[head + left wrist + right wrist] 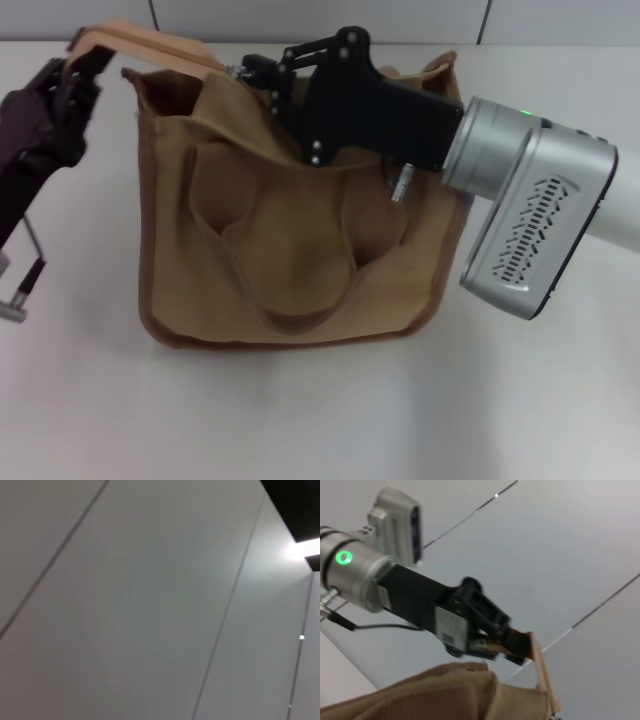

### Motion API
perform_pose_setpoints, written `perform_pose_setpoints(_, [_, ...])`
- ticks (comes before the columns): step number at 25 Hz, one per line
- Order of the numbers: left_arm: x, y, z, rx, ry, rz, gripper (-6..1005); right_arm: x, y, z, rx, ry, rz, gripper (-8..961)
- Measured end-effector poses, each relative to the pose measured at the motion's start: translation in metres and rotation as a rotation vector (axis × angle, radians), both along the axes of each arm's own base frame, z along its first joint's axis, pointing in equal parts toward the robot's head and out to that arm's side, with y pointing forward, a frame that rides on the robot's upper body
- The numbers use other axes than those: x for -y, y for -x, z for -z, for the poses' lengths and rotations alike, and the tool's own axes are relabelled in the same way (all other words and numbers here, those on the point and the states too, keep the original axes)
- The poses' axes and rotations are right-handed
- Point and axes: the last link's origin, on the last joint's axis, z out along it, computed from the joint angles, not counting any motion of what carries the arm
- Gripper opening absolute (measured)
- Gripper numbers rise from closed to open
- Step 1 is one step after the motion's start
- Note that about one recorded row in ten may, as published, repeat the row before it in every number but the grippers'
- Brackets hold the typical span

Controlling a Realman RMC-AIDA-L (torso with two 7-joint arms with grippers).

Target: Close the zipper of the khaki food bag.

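The worktop (320, 410) is a plain white surface, and behind its far edge stands a pale grey wall with thin panel seams (227, 610). The khaki food bag (300, 240) stands in the middle of the worktop, nearer to the far edge than to the near one, with its dark brown trim along the sides and bottom. One flat handle strap hangs down over the face that looks toward the robot.

The right gripper (262, 72) reaches from the right edge over the top of the bag, and its black fingers are together on a small silver piece at the bag's top near the far edge. This seems to be the pull tab of the zipper (238, 71), but I cannot tell for sure.

The left gripper (72, 72) is near the far left corner. Its fingers (517, 645) are clamped on the end of the zipper band and hold it up.
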Motion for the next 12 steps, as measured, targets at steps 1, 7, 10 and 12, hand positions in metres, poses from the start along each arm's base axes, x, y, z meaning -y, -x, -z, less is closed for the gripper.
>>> perform_pose_setpoints(1, [0.002,0.003,-0.001,0.001,-0.007,-0.013,79,-0.001,-0.003,-0.003,-0.010,-0.010,0.012,34])
perform_pose_setpoints(7, [0.008,0.014,-0.007,-0.002,-0.038,-0.058,79,-0.002,-0.007,-0.007,-0.020,-0.021,0.031,46])
perform_pose_setpoints(10, [0.009,0.016,-0.009,-0.004,-0.046,-0.069,77,-0.002,-0.009,-0.007,-0.021,-0.023,0.036,52])
perform_pose_setpoints(12, [0.010,0.017,-0.009,-0.002,-0.050,-0.074,74,-0.002,-0.010,-0.007,-0.021,-0.024,0.042,56])
